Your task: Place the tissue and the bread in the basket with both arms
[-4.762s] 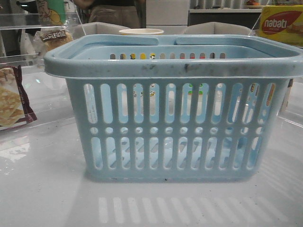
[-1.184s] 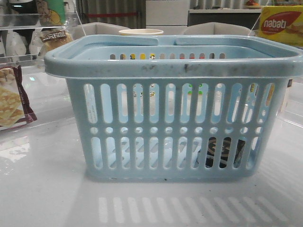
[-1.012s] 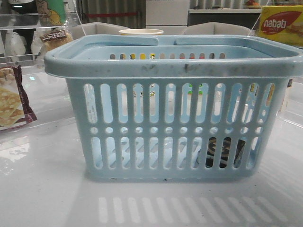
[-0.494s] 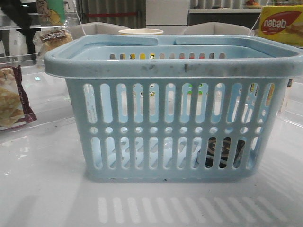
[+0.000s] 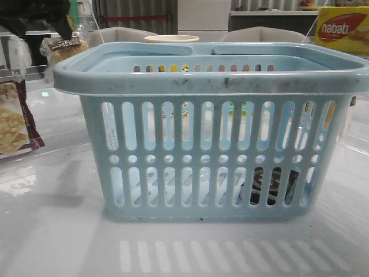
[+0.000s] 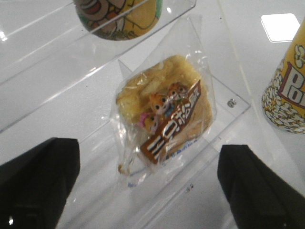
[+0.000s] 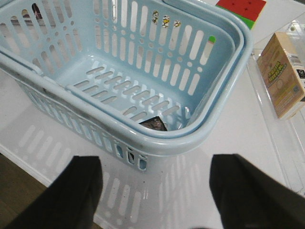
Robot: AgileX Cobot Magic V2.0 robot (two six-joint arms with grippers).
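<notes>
Yellow nabati box (image 5: 342, 30) back right on a shelf. Maroon-edged cracker packet (image 5: 16, 121) at left on white table (image 5: 57, 231). Cream round lid (image 5: 172, 38) behind. Popcorn-print cup (image 6: 287, 93) near clear acrylic shelf (image 6: 228, 102). Tan carton (image 7: 283, 75), watermelon-print item (image 7: 240, 8).

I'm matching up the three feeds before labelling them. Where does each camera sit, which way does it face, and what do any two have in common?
Front: low at table height, facing forward at the basket; the dark left arm shows top left, over the bread.
Left wrist: above the bread on a clear shelf, open left gripper below.
Right wrist: above the basket, tissue inside, open right gripper.
Shared: front and right wrist show basket and tissue; front and left wrist, the bread.
</notes>
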